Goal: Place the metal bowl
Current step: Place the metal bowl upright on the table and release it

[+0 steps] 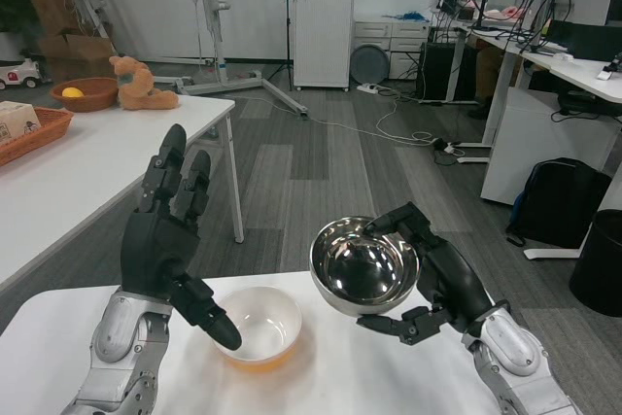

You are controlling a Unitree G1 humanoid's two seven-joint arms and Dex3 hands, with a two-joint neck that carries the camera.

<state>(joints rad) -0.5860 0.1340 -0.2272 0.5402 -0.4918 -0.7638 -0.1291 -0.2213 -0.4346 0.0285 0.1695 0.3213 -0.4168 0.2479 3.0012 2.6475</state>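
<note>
While nothing sits in my left hand [167,240], I hold it raised above the near table [58,337] with the fingers spread and pointing up, the thumb reaching down toward the white bowl [260,326]. I judge it waits there to keep clear of the landing spot, or to steady that bowl if needed. The white bowl stands on the table just right of the thumb; whether the thumb tip touches its rim I cannot tell.

Further right, my right hand [442,284] grips the metal bowl [363,265], fingers wrapped over the far rim and underneath. The bowl hangs in the air, tilted so its hollow faces me, up and to the right of the white bowl and not touching it. That grip seems chosen so I can lower it level onto the table or into the white bowl; the task does not say which.

My palm is hidden behind the metal bowl, and the table's near edge is cut off below.
</note>
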